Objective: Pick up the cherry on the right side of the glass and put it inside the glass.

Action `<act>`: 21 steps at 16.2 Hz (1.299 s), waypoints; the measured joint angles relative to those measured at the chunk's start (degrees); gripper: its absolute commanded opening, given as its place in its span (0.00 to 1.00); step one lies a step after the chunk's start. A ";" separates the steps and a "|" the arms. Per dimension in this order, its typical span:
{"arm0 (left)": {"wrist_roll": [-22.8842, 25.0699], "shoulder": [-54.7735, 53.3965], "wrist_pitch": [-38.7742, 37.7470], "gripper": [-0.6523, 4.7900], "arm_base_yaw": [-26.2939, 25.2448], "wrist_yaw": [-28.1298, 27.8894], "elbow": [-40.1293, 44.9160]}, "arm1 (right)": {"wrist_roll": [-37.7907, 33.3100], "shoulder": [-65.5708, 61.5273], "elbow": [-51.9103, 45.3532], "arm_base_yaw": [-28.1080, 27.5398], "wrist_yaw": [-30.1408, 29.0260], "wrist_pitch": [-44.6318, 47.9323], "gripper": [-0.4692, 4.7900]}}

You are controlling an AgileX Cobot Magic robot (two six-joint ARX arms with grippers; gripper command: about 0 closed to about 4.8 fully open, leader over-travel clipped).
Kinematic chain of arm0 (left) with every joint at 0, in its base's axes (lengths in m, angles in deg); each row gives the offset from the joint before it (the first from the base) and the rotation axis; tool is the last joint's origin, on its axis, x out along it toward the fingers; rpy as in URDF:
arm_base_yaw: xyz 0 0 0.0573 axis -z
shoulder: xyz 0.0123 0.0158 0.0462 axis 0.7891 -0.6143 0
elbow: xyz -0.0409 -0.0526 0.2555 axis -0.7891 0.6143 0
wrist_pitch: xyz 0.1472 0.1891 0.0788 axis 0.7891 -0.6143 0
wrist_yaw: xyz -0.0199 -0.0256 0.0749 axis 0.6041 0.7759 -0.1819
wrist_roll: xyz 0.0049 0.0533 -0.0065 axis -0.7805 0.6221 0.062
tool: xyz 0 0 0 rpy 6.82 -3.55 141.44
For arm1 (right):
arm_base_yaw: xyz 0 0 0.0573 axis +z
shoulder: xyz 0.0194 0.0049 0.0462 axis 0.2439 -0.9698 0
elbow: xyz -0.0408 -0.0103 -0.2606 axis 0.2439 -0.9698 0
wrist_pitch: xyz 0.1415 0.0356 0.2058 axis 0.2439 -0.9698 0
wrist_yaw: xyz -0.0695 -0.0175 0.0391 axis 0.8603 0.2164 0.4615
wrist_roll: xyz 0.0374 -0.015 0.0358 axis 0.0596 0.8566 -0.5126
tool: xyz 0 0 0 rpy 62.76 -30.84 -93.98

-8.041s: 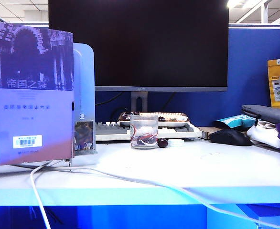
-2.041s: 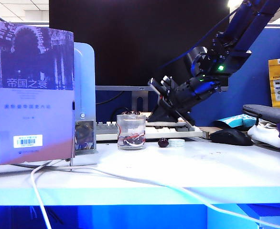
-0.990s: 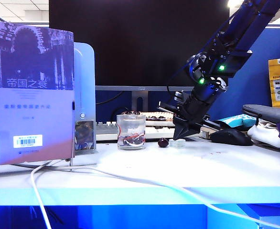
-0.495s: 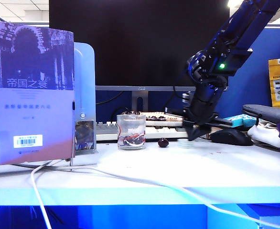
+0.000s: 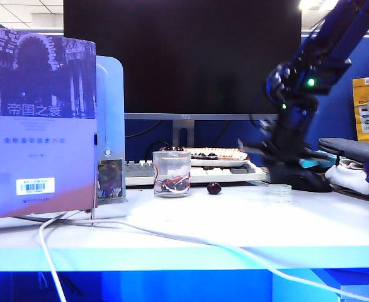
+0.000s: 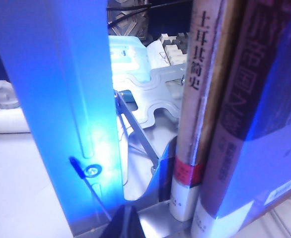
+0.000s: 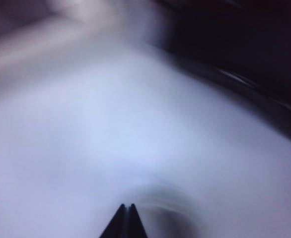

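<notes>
Right of glass, cherry untouched; right gripper clenched empty, well off at 3 o'clock over white disc. Risk: clenched fingers nudge cherry, rolls away. Left gripper clenched, idle behind book stand

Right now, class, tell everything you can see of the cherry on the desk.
The cherry is a small, round, glossy fruit, dark maroon to nearly black. It rests on the white table, just right of the glass and apart from it. No stem shows. Neither gripper touches it; the right gripper, shut, is farther right.
</notes>
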 measured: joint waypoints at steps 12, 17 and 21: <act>-0.02 0.00 0.00 0.11 0.00 0.00 0.00 | 5.70 4.55 0.00 0.26 -24.13 4.74 0.33; -0.02 0.00 0.00 0.11 0.00 0.00 0.00 | 5.77 3.19 0.00 0.44 -29.33 0.00 0.60; -0.02 0.00 0.00 0.11 0.00 0.00 0.00 | 5.62 3.10 0.00 1.88 -30.16 -0.07 0.60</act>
